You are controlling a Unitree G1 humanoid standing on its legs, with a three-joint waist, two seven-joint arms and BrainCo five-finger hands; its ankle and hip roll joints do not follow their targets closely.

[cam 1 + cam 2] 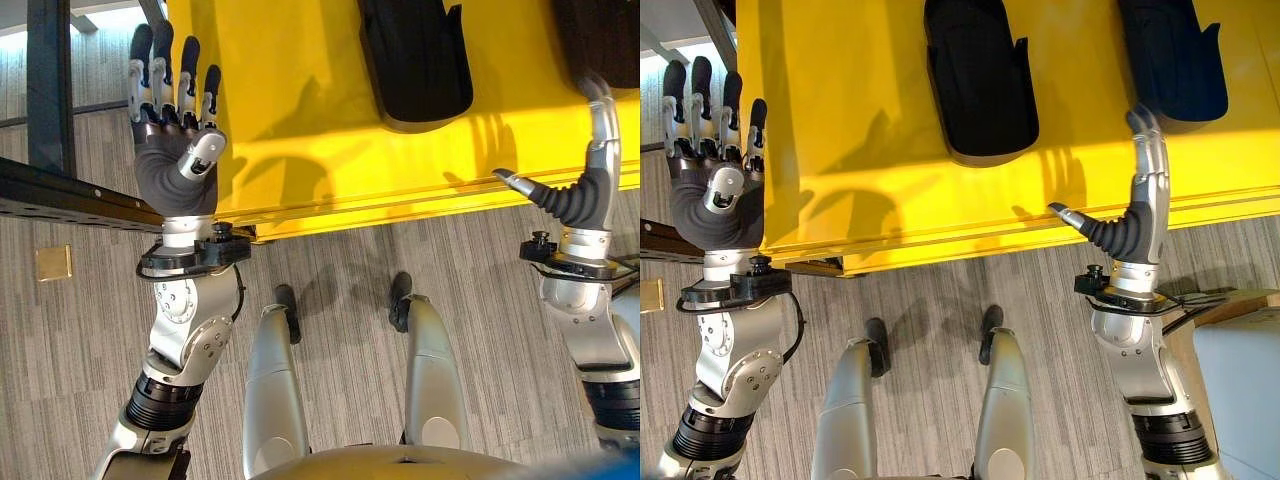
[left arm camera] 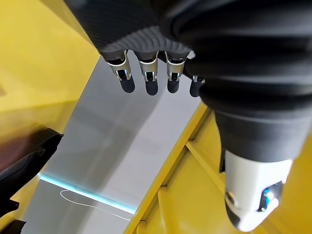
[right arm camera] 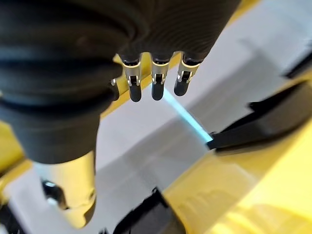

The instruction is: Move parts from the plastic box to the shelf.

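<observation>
Left eye view: two black parts [image 1: 415, 60] on one yellow shelf [image 1: 290, 120].

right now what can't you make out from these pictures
- Black moulded parts on the yellow shelf: far ends cut off by the eye views' top edge.
- Box's depth and remaining contents: beyond the frame.
- Shelf: cannot tell which structure it is; a dark metal beam is partly behind the open left hand.
- Open right hand: seen edge-on, palm hidden.
</observation>
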